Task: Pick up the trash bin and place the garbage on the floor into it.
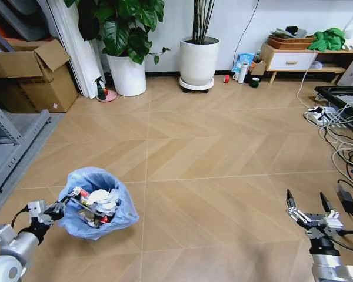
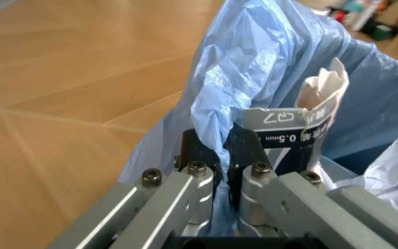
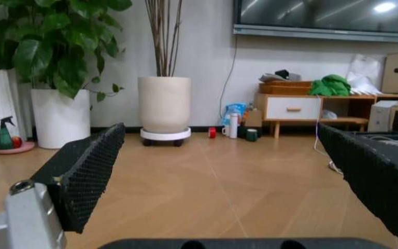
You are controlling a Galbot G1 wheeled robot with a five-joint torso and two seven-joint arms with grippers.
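The black body of the trash bin [image 1: 96, 204] is almost entirely hidden under its crinkly light-blue bag, which billows over the rim and down the sides. Inside, the garbage [image 1: 101, 202] is a jumble: white paper wads, a bit of red, a grey printed card, but the pieces are hard to tell apart. In the left wrist view that card and a crumpled white wad [image 2: 393, 171] poke up from the bag, and the bin's far side is cut off.

The left gripper [image 1: 66, 201] reaches in low from the near left corner, forearm angled up toward the bin, its jaws pinched tight on the bag-covered rim on the bin's left side. The bin sits at the near left of the floor [image 1: 212, 147].

The right gripper [image 1: 309, 205] hovers at the near right, well apart from the bin, fingers pointing away from the robot and spread wide with nothing between them.
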